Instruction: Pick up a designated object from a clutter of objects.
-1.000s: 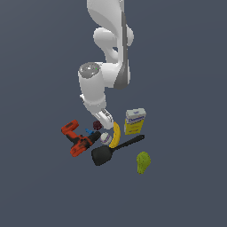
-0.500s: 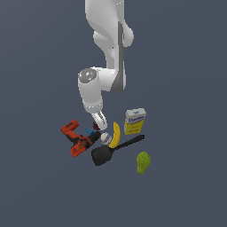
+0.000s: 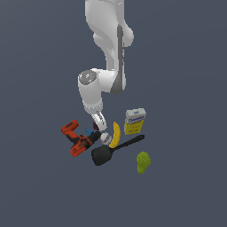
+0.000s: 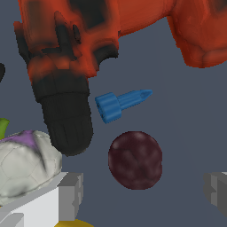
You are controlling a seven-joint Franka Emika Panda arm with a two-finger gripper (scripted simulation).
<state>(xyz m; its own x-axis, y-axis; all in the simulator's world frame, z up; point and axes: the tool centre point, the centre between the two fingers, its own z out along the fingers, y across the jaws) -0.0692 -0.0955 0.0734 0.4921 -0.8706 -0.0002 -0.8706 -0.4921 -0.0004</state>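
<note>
The dark maroon ball (image 4: 135,159) lies on the floor, level with my fingertips, between my two grey fingers (image 4: 68,193). In the exterior view it is a dark spot (image 3: 95,129) under the gripper (image 3: 98,125). My gripper (image 4: 142,190) is open and empty, just above the ball. The red-black drill (image 4: 97,48) (image 3: 75,138) lies just beyond it, with the small blue piece (image 4: 122,103) (image 3: 88,131) between drill and ball. The white ball (image 4: 26,164) (image 3: 105,138) sits beside one finger.
A yellow banana (image 3: 115,134), a black spatula (image 3: 111,151), a yellow-white box (image 3: 135,120) and a green lumpy fruit (image 3: 142,162) lie toward the exterior view's right of the gripper. The drill's black chuck (image 4: 66,119) almost touches the white ball.
The arm has swung toward the exterior view's left and the gripper has come down over the dark maroon ball.
</note>
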